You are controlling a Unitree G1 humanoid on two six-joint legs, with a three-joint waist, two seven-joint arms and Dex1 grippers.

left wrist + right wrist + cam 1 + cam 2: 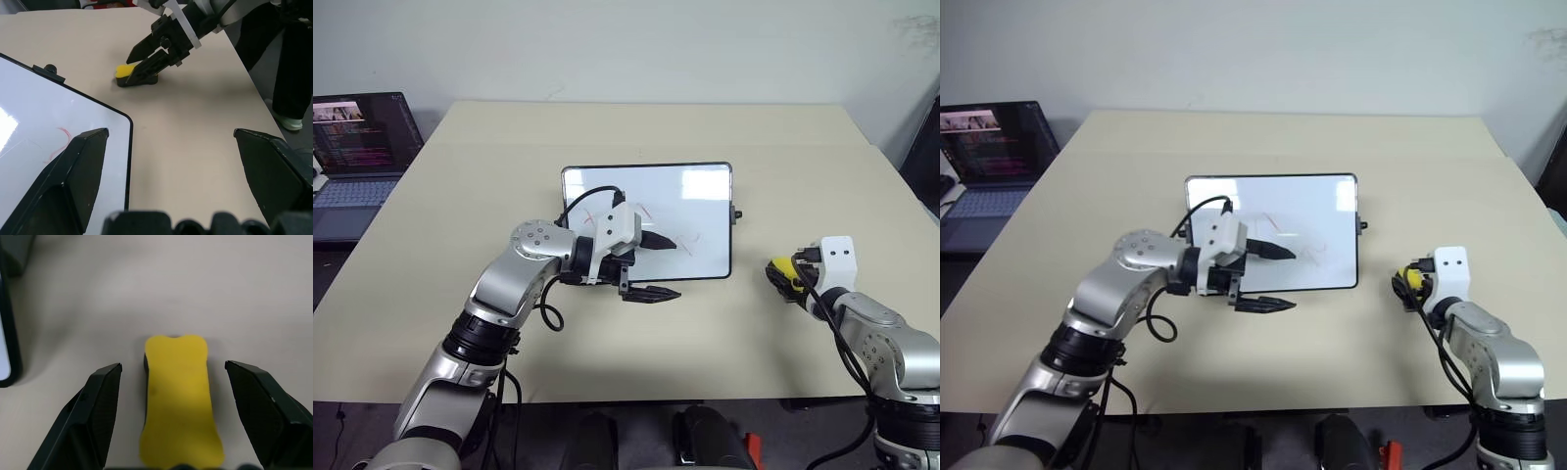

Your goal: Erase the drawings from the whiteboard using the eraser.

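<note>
the rectangular glossy white whiteboard with a thin black frame (705, 186) lies flat near the middle of the pale beige table (636, 127), a small black knob on its right edge. the drawings, a few thin red marker marks (690, 238), are around the board's middle, partly hidden behind the left arm; one red squiggle shows close to the board's rounded corner in the left wrist view (61, 142).

the small oblong yellow eraser with a dark underside (179, 399) lies on the table to the right of the whiteboard, apart from it and off its surface. the right gripper (193, 406) is at the eraser with its two black fingers (100, 406) spread, one on each side of the block, a gap visible on both sides: released, nothing grasped. in the left wrist view the eraser rests flat on the table under those fingers.

the left gripper (658, 266) hovers at the board's lower edge, pointing to the right, its fingers wide apart, one over the white surface and one over the table in front of the board; nothing between them.

an open dark laptop (357, 147) stands beyond the table's far left corner
</note>
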